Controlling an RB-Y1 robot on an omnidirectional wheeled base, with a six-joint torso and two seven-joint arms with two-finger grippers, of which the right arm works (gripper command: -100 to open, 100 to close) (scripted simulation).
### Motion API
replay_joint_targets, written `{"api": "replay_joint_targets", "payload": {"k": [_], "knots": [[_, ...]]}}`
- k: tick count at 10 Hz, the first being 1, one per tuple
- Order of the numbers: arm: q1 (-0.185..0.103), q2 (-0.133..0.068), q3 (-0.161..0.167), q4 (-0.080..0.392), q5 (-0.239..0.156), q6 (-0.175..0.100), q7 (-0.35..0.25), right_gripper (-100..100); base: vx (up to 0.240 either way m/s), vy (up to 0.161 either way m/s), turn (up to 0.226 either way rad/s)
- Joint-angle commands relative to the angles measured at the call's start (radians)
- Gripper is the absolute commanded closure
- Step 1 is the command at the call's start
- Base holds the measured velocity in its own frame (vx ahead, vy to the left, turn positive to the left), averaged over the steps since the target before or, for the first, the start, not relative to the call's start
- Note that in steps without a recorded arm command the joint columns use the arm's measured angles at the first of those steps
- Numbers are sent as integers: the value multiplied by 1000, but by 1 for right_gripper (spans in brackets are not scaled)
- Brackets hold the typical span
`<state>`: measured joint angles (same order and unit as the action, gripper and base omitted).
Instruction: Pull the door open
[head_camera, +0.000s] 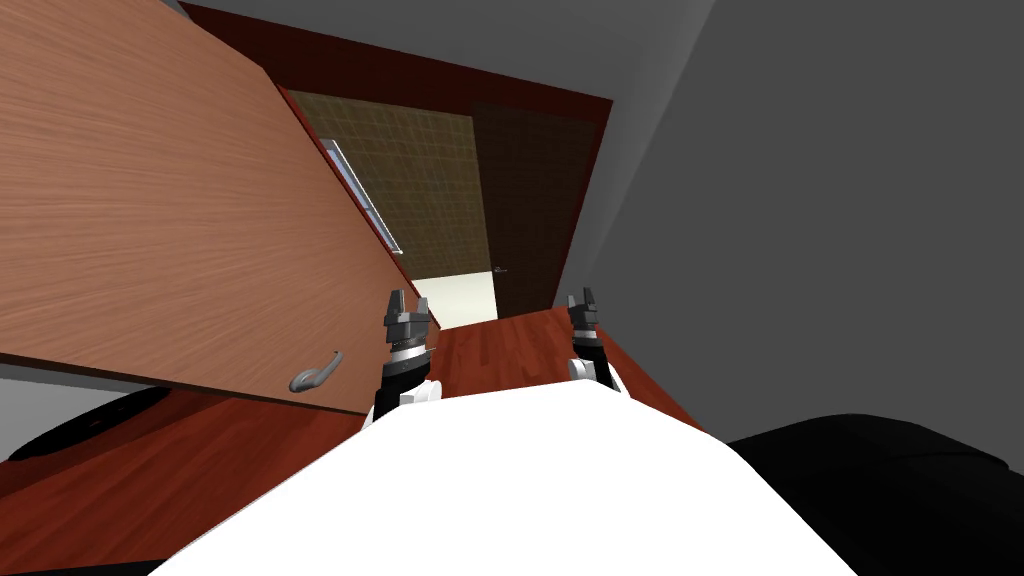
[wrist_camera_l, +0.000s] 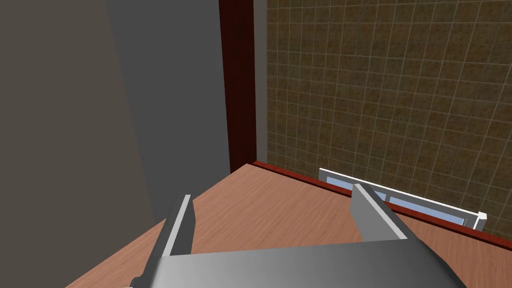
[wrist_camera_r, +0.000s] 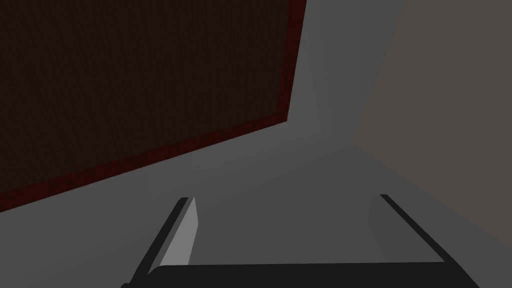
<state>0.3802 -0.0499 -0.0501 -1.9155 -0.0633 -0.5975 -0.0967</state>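
The wooden door (head_camera: 150, 200) stands swung wide on your left, its grey lever handle (head_camera: 315, 372) near your left gripper (head_camera: 408, 298), fingers spread and holding nothing. Your right gripper (head_camera: 583, 296), likewise parted and empty, hangs alongside.

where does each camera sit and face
Head view: on the head, steeply down and forward at the open wooden door and its handle; both forearms show.
Left wrist view: on the left hand, along open jaws, at the door's face and tiled wall.
Right wrist view: on the right hand, along open jaws, at grey wall and dark panel.
Shared: head and left wrist both show door, tiled wall, window.
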Motion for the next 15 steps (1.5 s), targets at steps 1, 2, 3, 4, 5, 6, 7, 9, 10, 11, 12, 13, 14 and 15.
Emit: {"api": "replay_joint_targets", "payload": {"k": [1, 2, 3, 4, 5, 6, 7, 9, 10, 11, 12, 13, 14, 15], "knots": [[-13, -7, 2, 42, -10, -10, 5, -100, 90, 26, 93], [-24, -12, 2, 68, -16, -15, 9, -100, 100, 27, 85], [-35, -17, 2, 96, -23, -19, 12, -100, 114, 18, 89], [-46, -21, 2, 125, -30, -24, 15, -100, 112, 23, 100], [-57, -26, 2, 154, -37, -29, 18, -100, 103, 28, 109], [-69, -31, 2, 183, -43, -34, 22, -100, 102, 39, 102], [-80, -35, 2, 212, -50, -39, 25, -100, 97, 37, 93], [-104, -44, 2, 271, -65, -50, 32, -100, 106, 26, 97], [-117, -48, 2, 300, -72, -55, 36, -100, 117, 27, 97], [-129, -52, 2, 328, -80, -60, 39, -100, 100, 23, 123], [-141, -57, 2, 357, -87, -65, 43, -100, 96, 13, 110], [-141, -57, 2, 365, -87, -65, 43, -100, 70, 11, 26], [-153, -60, 2, 397, -95, -71, 47, -100, 71, 11, 54], [-166, -64, 2, 421, -102, -76, 50, -100, 84, 11, 93]]}}
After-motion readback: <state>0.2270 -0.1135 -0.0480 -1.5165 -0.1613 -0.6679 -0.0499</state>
